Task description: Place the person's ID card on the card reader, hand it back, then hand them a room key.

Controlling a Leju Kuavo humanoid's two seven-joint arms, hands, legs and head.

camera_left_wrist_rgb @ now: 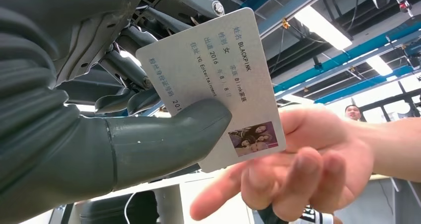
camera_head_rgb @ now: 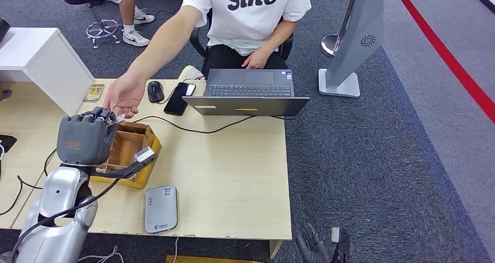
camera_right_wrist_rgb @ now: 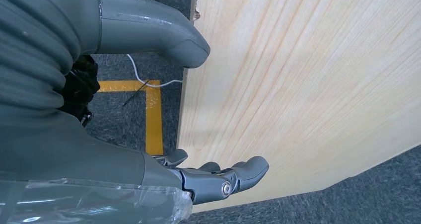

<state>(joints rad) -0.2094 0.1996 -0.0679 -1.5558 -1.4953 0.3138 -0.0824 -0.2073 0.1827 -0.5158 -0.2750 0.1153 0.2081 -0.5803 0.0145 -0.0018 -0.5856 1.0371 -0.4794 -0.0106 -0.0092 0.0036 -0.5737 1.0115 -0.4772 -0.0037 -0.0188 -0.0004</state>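
1. Left wrist view puts the ID card (camera_left_wrist_rgb: 213,85) pinched between the thumb and fingers of the left hand (camera_left_wrist_rgb: 99,110), with a person's hand (camera_left_wrist_rgb: 308,169) open, palm up, just beside the card's lower edge and perhaps touching it.
2. From the head view, the left hand (camera_head_rgb: 86,137) is raised over the wooden box (camera_head_rgb: 129,152), and the person's hand (camera_head_rgb: 124,97) reaches to it from across the bench (camera_head_rgb: 233,175).
3. The reader (camera_head_rgb: 161,209) lies on the bench near the box, on the robot's side, with nothing on it. That suggests the reading step is probably over and the card is being handed back, though the pictures alone cannot confirm a scan.
4. The robot has not let go: the thumb presses on the card's face.
5. The right hand (camera_right_wrist_rgb: 218,177) hangs beside the bench edge, fingers loosely apart, holding nothing.
6. Left to do: release the card, then fetch and pass a room key. No key can be made out; whether the box holds one cannot be told.
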